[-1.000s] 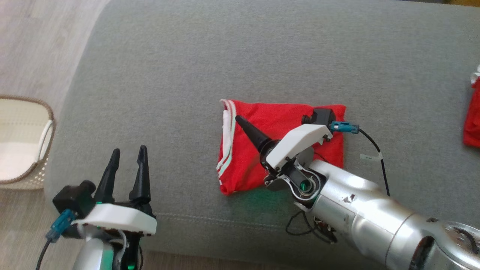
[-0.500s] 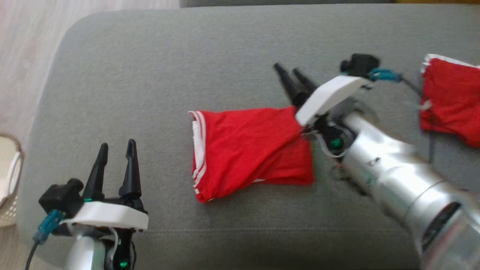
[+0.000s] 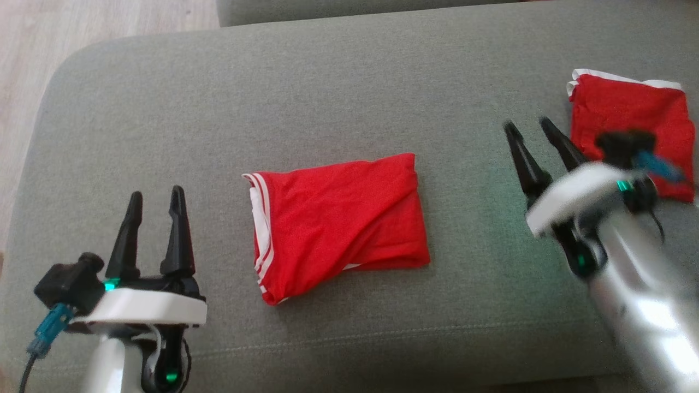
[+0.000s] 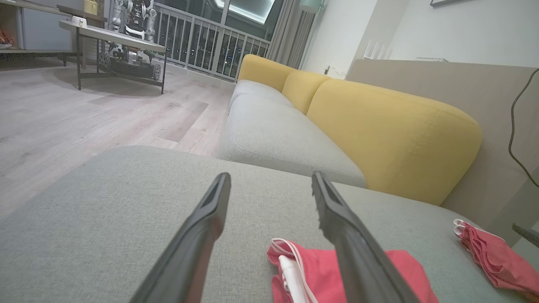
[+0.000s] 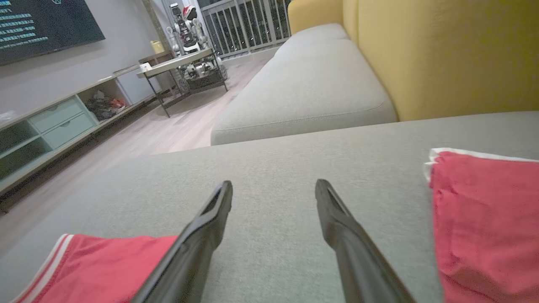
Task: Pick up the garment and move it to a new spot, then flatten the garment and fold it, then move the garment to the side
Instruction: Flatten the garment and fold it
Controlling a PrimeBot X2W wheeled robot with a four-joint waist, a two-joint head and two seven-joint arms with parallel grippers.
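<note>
The garment (image 3: 336, 218), red with white side stripes, lies folded in a rough rectangle in the middle of the grey seat cushion (image 3: 327, 98). My left gripper (image 3: 154, 197) hovers open to its left, nothing between its fingers. In the left wrist view the garment (image 4: 311, 269) lies just right of my left gripper (image 4: 269, 179). My right gripper (image 3: 528, 126) stands open to the garment's right, well apart from it. In the right wrist view the garment (image 5: 105, 269) lies at the lower left, behind my open right gripper (image 5: 273, 185).
A second folded red cloth (image 3: 628, 117) lies at the cushion's far right, close beside my right wrist; it also appears as the red cloth (image 5: 484, 219) and red cloth (image 4: 488, 252). A yellow backrest (image 4: 379, 126) rises behind. Wooden floor (image 3: 109, 22) borders the cushion's left edge.
My right gripper has lifted off the garment and drawn away to the right, leaving it folded on the cushion. The head camera has turned. The left gripper stays open.
</note>
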